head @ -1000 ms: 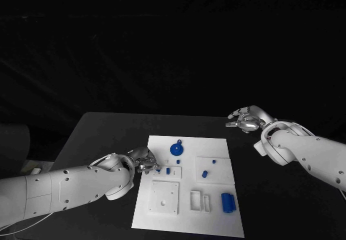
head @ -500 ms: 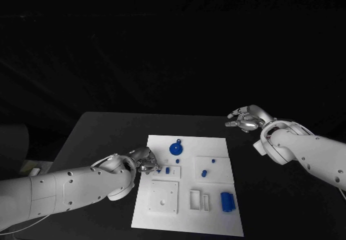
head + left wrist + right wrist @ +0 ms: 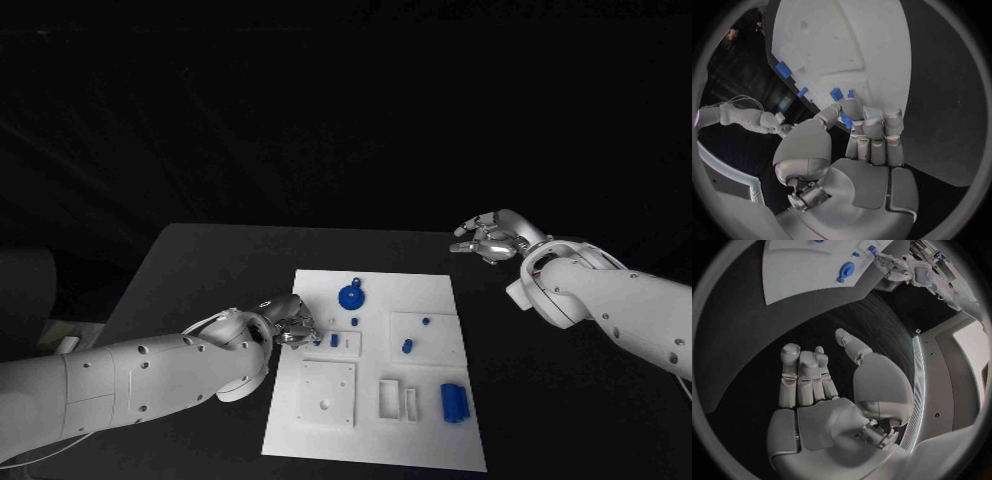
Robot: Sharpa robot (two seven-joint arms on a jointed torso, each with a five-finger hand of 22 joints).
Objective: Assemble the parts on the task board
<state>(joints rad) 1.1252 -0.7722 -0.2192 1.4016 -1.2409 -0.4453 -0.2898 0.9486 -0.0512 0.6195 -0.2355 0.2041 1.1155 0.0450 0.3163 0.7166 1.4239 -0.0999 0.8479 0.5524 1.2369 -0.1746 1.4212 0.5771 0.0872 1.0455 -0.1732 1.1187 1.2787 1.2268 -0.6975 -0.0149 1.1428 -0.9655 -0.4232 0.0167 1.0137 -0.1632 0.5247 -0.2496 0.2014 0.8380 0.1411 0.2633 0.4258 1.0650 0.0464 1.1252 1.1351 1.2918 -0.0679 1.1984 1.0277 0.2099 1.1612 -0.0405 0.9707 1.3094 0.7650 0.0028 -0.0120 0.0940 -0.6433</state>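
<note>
We see the left hand pinching a small blue part between its fingertips at the task board's left edge (over its recesses). Right hand hovers apart, holding nothing, fingers loosely spread.

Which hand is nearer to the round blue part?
Left. The left hand sits at the board's edge just beside the round blue part; the right hand hovers off the board, farther away.

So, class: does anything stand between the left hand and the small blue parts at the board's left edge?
Nothing visible does. The left hand is already at the task board, fingertips right at the small blue parts.
</note>
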